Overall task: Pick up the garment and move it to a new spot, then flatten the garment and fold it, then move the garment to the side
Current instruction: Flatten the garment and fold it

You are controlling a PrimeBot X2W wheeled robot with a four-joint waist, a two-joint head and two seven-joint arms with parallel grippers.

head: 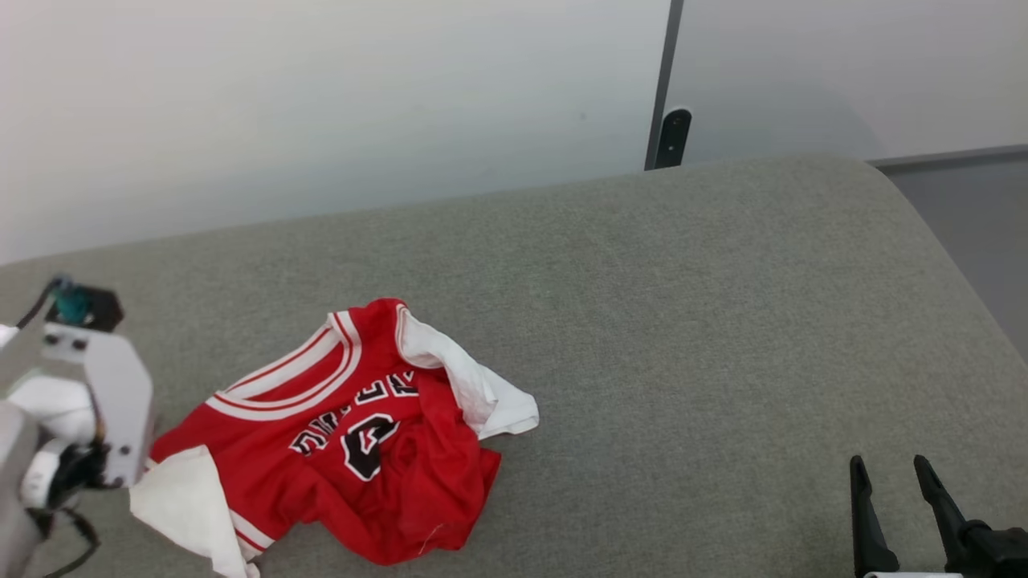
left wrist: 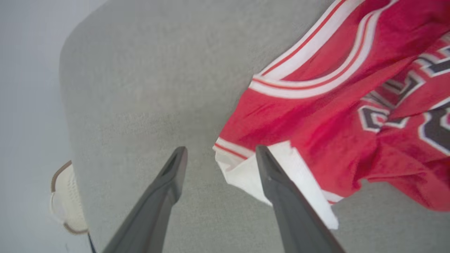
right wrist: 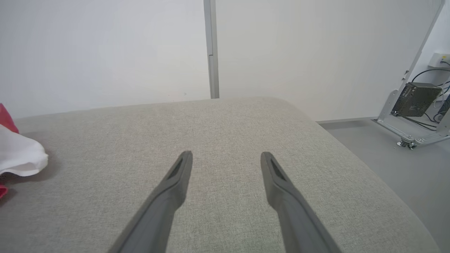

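Note:
The garment [head: 345,433] is a red jersey with white sleeves and black lettering. It lies crumpled on the grey cushion [head: 683,321], left of the middle. My left arm's wrist [head: 104,385] stands just left of it. In the left wrist view my left gripper [left wrist: 221,149] is open. A corner of the white sleeve [left wrist: 246,172] of the garment [left wrist: 334,116] lies between and under its fingers, with nothing pinched. My right gripper [head: 890,461] is open at the lower right, far from the garment. In the right wrist view it [right wrist: 226,154] hangs over bare cushion, with the sleeve [right wrist: 17,154] at the far left.
A white wall with a dark post [head: 671,136] runs behind the cushion. The cushion's rounded right edge drops to grey floor [head: 980,241]. A metal frame with a black box [right wrist: 415,98] stands on the floor at the right. A cream shoe-like thing [left wrist: 66,200] sits past the cushion's left edge.

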